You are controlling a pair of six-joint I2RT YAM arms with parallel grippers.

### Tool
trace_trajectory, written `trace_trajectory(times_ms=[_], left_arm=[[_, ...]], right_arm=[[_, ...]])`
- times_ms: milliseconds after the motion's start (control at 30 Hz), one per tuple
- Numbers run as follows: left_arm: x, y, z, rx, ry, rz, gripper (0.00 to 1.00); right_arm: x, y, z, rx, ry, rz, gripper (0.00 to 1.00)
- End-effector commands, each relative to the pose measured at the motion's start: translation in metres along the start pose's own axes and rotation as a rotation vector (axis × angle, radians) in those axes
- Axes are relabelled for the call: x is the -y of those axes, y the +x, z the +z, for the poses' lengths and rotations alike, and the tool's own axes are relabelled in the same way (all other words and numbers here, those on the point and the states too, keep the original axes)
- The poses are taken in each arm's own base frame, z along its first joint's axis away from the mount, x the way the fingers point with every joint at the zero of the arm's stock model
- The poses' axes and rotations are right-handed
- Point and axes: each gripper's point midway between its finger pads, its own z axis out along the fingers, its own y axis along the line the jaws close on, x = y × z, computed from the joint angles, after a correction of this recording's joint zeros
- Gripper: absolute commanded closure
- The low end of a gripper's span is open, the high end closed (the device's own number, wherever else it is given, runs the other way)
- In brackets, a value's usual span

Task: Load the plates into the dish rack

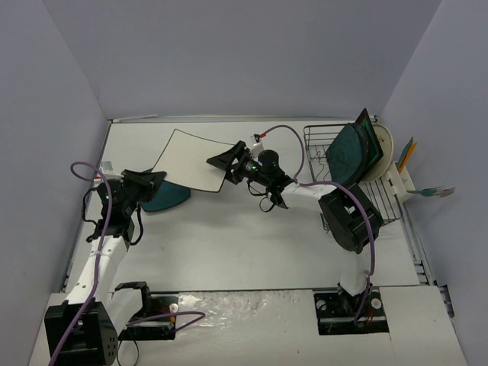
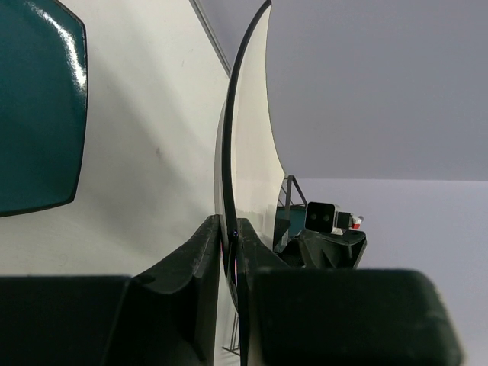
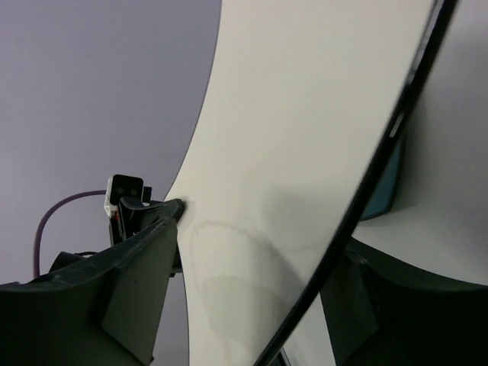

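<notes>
White square plate (image 1: 189, 156): off the table and tilted, with its near-left corner in one gripper and its right edge in the gap of the other.
Left gripper (image 2: 230, 238): narrow. Its fingers (image 2: 200, 252) pinch the plate's dark rim, one on each face.
Right gripper (image 1: 219, 164): fingers wide, straddling the plate's edge. One fingertip (image 3: 171, 210) hovers over the white face and the other finger lies on the underside — whether that one touches cannot be told.
Plate's line: in the left wrist view it stands edge-on and curves up and away from the fingers, with the right gripper at its far end.
Teal-blue plate (image 1: 169, 200): flat on the table (image 1: 252, 244), just below the left gripper and partly hidden by it.
Dish rack (image 1: 316, 149): black wire, at the far right of the table and apart from the held plate.
Black square plate (image 1: 352, 151): teal centre, upright in the rack and leaning slightly.
Cream round plate (image 1: 383, 145): upright just behind the black one, nearer the right wall.
Utensil holder (image 1: 398, 183): white, on the rack's right side — thin utensils stick out of it.
</notes>
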Motion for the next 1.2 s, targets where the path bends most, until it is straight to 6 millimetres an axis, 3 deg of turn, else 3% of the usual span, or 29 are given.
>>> trace_trajectory(times_ms=[0,133,333,500,567,667,733,800,833,900,967,1100,1167], left_arm=[[0.118,-0.019,-0.031,0.067,0.399,0.064,1.00],[0.116,-0.017,-0.031,0.062,0.398,0.071,1.00],[0.102,-0.007,-0.029,0.027,0.349,0.108,0.98],[0.075,0.006,-0.027,-0.030,0.254,0.134,0.59],[0.064,0.010,-0.028,-0.052,0.200,0.164,0.43],[0.057,0.013,-0.032,-0.068,0.146,0.213,0.18],[0.046,0.015,-0.035,-0.091,0.082,0.263,0.08],[0.037,0.015,-0.041,-0.107,0.014,0.315,0.03],[0.034,0.013,-0.044,-0.113,-0.023,0.363,0.03],[0.027,0.007,-0.054,-0.118,-0.115,0.447,0.03],[0.032,-0.003,-0.060,-0.098,-0.145,0.527,0.03],[-0.008,-0.028,-0.082,-0.091,-0.401,0.740,0.03],[-0.022,-0.038,-0.089,-0.082,-0.494,0.786,0.03]], right_arm=[[-0.058,-0.008,-0.002,0.025,-0.202,-0.042,0.41],[-0.061,-0.006,-0.005,0.021,-0.214,-0.041,0.62],[-0.065,-0.013,-0.017,0.043,-0.200,-0.072,1.00],[-0.072,-0.029,-0.034,0.089,-0.146,-0.149,1.00],[-0.083,-0.044,-0.047,0.127,-0.131,-0.203,1.00],[-0.081,-0.062,-0.063,0.154,-0.045,-0.267,1.00],[-0.088,-0.076,-0.078,0.179,0.002,-0.366,1.00],[-0.077,-0.096,-0.097,0.185,0.116,-0.414,1.00],[-0.077,-0.107,-0.110,0.192,0.163,-0.458,1.00],[-0.095,-0.132,-0.131,0.228,0.204,-0.545,1.00],[-0.098,-0.156,-0.156,0.242,0.288,-0.635,1.00],[-0.108,-0.208,-0.226,0.265,0.493,-0.835,1.00],[-0.097,-0.226,-0.255,0.251,0.621,-0.910,1.00]])
